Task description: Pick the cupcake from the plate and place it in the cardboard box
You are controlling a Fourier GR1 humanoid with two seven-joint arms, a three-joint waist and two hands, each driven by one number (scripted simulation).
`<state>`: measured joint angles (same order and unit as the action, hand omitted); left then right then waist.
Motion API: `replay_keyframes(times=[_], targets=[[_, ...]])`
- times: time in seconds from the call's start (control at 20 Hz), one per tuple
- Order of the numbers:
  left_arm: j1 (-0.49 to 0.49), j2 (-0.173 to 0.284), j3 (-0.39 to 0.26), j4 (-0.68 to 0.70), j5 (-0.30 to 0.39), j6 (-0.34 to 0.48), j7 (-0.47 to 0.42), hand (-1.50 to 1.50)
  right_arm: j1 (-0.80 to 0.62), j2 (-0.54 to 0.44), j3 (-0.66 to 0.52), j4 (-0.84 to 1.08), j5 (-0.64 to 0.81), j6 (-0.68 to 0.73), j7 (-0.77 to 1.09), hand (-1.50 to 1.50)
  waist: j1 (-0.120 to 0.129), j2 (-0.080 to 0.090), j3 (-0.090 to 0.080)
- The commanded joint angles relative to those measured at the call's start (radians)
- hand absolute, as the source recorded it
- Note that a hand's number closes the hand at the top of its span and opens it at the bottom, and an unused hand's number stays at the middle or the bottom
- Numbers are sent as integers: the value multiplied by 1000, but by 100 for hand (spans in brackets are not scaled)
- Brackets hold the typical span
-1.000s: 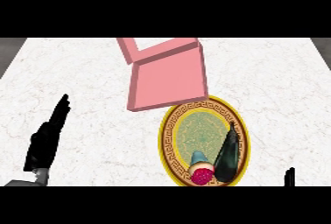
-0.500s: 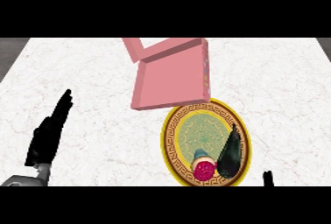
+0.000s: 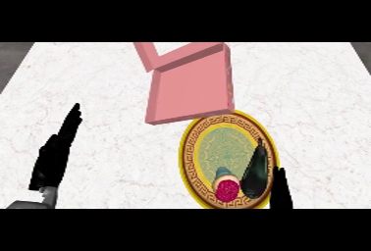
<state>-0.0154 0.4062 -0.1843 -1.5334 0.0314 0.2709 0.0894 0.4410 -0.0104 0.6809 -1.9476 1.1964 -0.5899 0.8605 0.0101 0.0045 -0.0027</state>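
Right hand nearing the cupcake, nothing held yet.

At the left the left hand (image 3: 56, 154) rests open, fingers straight, well apart from the work. Further right the pink box (image 3: 190, 83) lies just behind the plate (image 3: 190, 147), touching or overlapping its far rim. The cupcake (image 3: 226, 187) lies on its side near the plate's front rim, beside a dark eggplant (image 3: 255, 169). The right hand (image 3: 279, 191) shows only straight fingers just right of the rim; it should curl around the cupcake alone, clear of the eggplant.
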Motion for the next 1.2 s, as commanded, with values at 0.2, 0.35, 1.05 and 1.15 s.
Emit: replay_keyframes(times=[0.2, 0.35, 1.05, 1.15], targets=[[5, -14, 22, -69, -52, -7, 65, 0, -251, 10, 78, 86, 76, 62, 338, -150, -6, -5, 3], [2, -35, 33, -7, -61, -24, 20, 0, -282, 10, 87, 69, 79, 83, 382, -150, -9, -5, 3], [33, -44, 106, -37, -50, -94, 17, 0, -361, 10, 33, 206, 28, -18, 342, -150, -8, -5, 3], [-10, -81, 117, 92, -45, -102, -77, 0, -417, 10, 42, 270, 26, -54, 376, -150, -10, -3, 2]])
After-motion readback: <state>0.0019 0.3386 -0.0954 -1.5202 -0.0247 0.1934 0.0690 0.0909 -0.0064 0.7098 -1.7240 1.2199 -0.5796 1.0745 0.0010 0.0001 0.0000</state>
